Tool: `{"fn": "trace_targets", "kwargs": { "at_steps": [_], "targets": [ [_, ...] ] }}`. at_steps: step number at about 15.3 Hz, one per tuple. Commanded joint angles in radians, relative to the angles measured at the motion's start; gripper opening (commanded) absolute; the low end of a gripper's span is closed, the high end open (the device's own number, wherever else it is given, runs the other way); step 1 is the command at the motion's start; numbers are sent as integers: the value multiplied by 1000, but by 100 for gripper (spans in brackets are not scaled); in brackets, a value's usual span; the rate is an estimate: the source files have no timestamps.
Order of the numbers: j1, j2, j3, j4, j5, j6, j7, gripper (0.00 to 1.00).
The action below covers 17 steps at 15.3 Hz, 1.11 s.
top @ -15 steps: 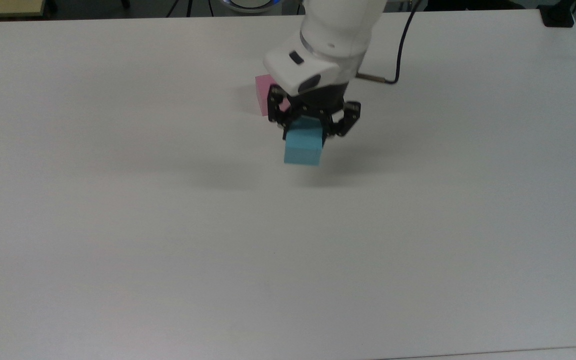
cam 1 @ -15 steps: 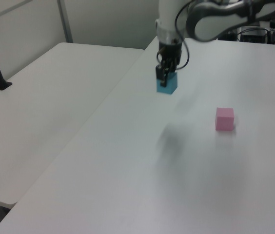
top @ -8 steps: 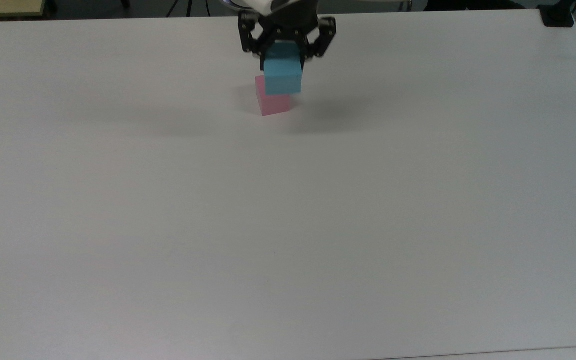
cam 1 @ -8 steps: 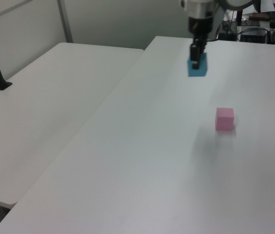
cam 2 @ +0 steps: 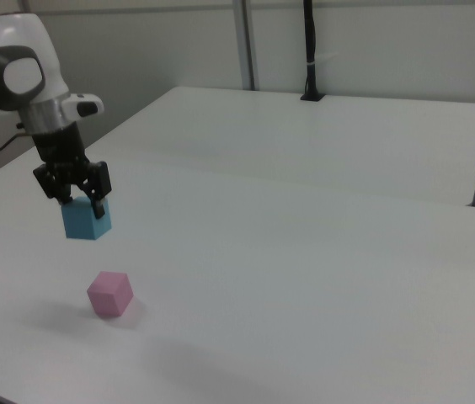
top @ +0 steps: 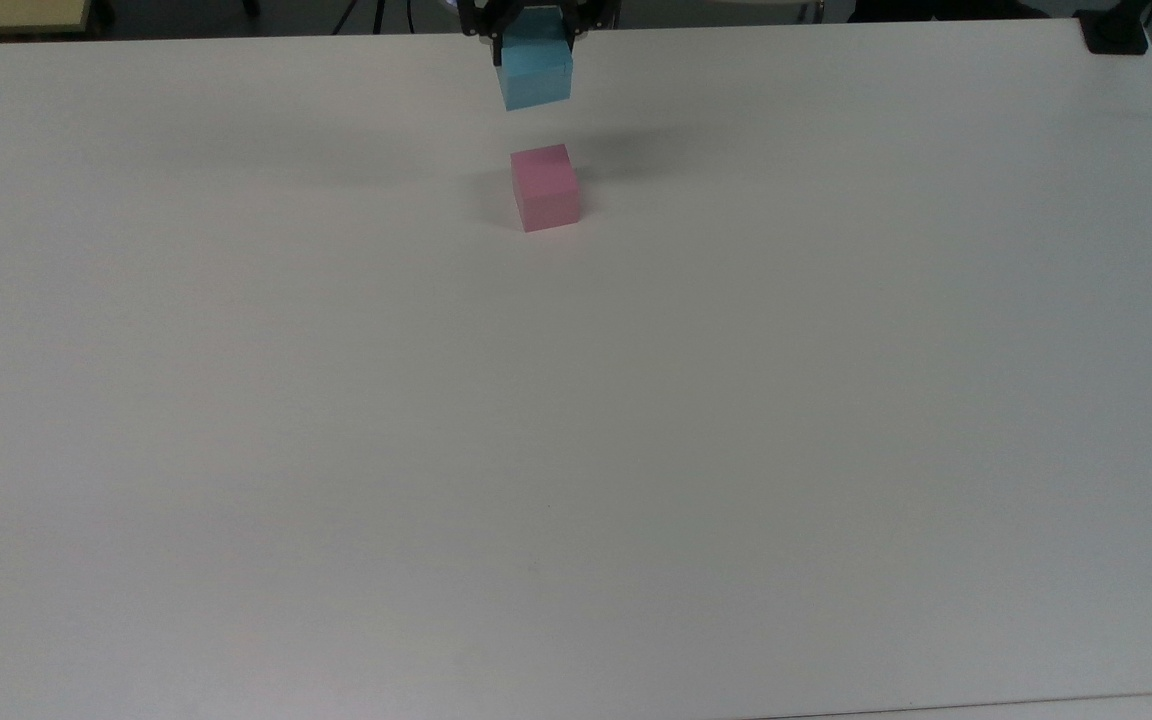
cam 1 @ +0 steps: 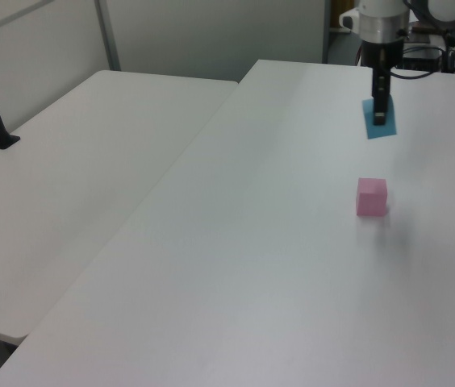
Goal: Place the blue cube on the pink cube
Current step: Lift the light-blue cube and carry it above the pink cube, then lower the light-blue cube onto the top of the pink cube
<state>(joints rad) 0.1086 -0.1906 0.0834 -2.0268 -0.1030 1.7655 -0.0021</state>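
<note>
Spanning nearly all of the top view, the white table (top: pixel 636 450) carries only 1 thing, the pink cube (top: pixel 545 187). A second white table (cam 1: pixel 82 177) adjoins it in the left view. The white arm (cam 2: pixel 18 76) reaches down over the table in the right view, ending in the black gripper (cam 2: pixel 75 195). Its jaws are closed on the blue cube (cam 2: pixel 86 220), clamping its upper part, so the cube hangs in the air clear of the surface. The pink cube sits flat on the table near the far edge in the top view, below the blue cube and apart from it.
</note>
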Motion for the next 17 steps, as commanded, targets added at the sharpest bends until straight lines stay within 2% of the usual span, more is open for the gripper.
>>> {"fn": "trace_targets", "kwargs": {
  "at_steps": [1,5,10,12,17],
  "targets": [
    [-56,-62,-4,-91,84,35,-188,24],
    [-70,-82,-4,-157,86,147,-256,24],
    [-66,-79,6,-259,86,322,-242,24],
    [-64,-75,6,-274,88,353,-214,24],
    [-52,-66,9,-294,88,362,-44,24]
  ]
}}
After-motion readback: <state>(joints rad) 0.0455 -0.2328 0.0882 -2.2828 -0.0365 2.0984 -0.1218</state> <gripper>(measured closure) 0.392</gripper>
